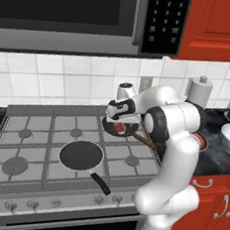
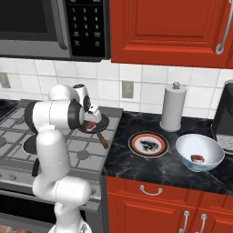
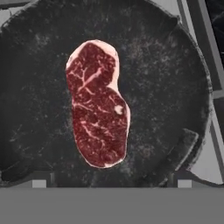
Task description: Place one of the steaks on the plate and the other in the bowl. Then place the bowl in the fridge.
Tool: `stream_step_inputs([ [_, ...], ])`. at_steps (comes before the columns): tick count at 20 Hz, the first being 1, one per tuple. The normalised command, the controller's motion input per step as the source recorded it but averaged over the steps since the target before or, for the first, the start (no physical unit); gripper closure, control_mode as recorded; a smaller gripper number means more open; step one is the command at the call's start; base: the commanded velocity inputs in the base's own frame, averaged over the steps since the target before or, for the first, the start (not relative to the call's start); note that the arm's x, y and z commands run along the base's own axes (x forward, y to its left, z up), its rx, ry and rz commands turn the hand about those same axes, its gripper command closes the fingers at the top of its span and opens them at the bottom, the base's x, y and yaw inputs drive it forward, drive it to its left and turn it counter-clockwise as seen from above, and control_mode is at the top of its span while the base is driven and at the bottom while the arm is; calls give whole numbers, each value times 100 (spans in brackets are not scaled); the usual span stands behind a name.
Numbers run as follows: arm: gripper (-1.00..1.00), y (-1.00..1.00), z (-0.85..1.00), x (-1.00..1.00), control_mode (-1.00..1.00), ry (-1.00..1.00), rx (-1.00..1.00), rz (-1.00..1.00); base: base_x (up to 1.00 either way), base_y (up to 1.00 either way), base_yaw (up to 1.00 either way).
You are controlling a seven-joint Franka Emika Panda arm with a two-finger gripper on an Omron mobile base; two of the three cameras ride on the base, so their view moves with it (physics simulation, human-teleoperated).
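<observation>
a: where's the claw (image 3: 111,183) now?

b: hanging right over the small pan (image 3: 39,87) at the back right of the stove (image 1: 36,129); fingers spread wide apart, nothing between them; one steak (image 3: 98,105) lies flat in that pan, straight below the hand

a: and the other steak (image 2: 197,158)?

b: already in the bowl (image 2: 200,151) on the dark counter (image 2: 136,168), to the right of the plate (image 2: 148,144); the plate is bare of meat, so i'd say this one is meant for it

a: which way does the meat lie?

b: from the hand's camera its long axis runs away from the fingertips, top to bottom, leaning a little; the two tips sit left and right of its near end, so they'd close across the narrow width; looks to me like a straight drop would do; the plate lies off to the arm's right, past the stove's edge
</observation>
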Motion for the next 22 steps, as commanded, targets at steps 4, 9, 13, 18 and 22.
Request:
stream_step_inputs([
  [4, -100, 0, -24, 29, -100, 0, 0, 0, 0, 0, 0],
  [9, -100, 0, -23, 17, -100, 0, 0, 0, 0, 0, 0],
  [13, -100, 0, -37, 16, -100, 0, 0, 0, 0, 0, 0],
  [18, -100, 0, -36, 21, -100, 0, 0, 0, 0, 0, 0],
  [22, -100, 0, -19, 18, -100, 0, 0, 0, 0, 0, 0],
])
